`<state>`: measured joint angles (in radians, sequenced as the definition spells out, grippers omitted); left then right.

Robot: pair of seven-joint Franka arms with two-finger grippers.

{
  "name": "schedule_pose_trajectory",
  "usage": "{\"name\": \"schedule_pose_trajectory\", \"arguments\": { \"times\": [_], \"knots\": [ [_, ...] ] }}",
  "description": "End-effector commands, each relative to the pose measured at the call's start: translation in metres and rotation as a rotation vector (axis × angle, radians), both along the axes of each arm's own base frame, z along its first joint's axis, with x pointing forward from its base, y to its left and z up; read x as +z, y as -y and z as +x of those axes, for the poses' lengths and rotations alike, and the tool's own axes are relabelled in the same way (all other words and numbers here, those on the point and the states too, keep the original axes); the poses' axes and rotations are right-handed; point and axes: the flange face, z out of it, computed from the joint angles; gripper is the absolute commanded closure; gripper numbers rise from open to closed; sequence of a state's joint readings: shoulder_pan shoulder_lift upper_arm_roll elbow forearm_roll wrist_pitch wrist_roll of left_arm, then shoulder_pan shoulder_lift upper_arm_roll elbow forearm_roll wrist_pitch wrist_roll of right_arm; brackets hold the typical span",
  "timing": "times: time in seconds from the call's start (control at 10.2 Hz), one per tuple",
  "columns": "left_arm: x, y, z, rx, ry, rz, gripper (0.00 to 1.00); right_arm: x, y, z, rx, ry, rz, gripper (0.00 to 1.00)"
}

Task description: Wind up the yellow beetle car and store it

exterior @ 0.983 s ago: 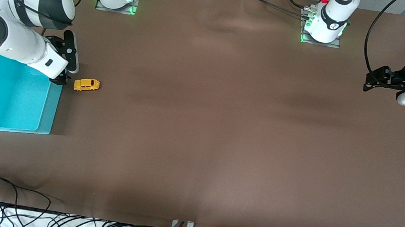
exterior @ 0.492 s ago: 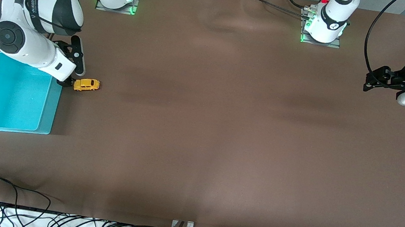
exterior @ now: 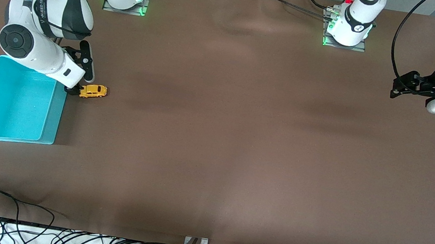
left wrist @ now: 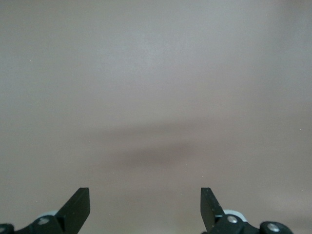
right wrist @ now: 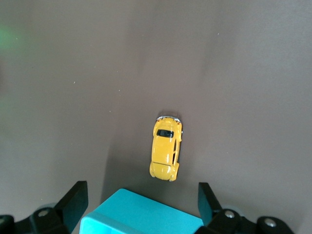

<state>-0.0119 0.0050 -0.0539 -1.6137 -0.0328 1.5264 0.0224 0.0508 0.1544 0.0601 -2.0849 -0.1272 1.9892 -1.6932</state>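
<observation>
Front view: the yellow beetle car (exterior: 93, 91) sits on the brown table (exterior: 240, 142), just beside the upper corner of the turquoise bin (exterior: 17, 104), toward the right arm's end. The right gripper (exterior: 73, 89) is held over the gap between bin wall and car, its fingertips close to the car's bin-side end. A risk can be judged here: with so little room beside the bin, a descending finger could strike the bin rim or nudge the car (free-rolling on its small wheels) out of line. The left gripper (exterior: 397, 85) waits over bare table at the left arm's end, well apart from the car.

Left wrist view: only bare table is seen between the widely parted fingers of the left gripper (left wrist: 145, 204); nothing is held.

Right wrist view: the right gripper (right wrist: 141, 204) is spread wide and empty. The car (right wrist: 166, 148) lies ahead of the fingertips, roughly centred between them, with a corner of the bin (right wrist: 141, 214) directly under the gap (a collision hazard if lowered here).
</observation>
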Motion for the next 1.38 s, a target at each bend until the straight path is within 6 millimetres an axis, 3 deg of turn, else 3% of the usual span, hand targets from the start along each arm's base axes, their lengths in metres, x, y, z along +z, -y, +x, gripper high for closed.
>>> {"name": "schedule_pose_trajectory", "arguments": {
  "times": [0.0, 1.28],
  "knots": [
    [0.006, 0.000, 0.000, 0.008, -0.001, 0.006, 0.00, -0.002, 0.002, -0.003, 0.014, 0.015, -0.011, 0.00],
    [0.006, 0.000, 0.000, 0.008, -0.001, 0.006, 0.00, -0.016, 0.005, -0.012, 0.012, 0.004, -0.009, 0.00]
  ]
}}
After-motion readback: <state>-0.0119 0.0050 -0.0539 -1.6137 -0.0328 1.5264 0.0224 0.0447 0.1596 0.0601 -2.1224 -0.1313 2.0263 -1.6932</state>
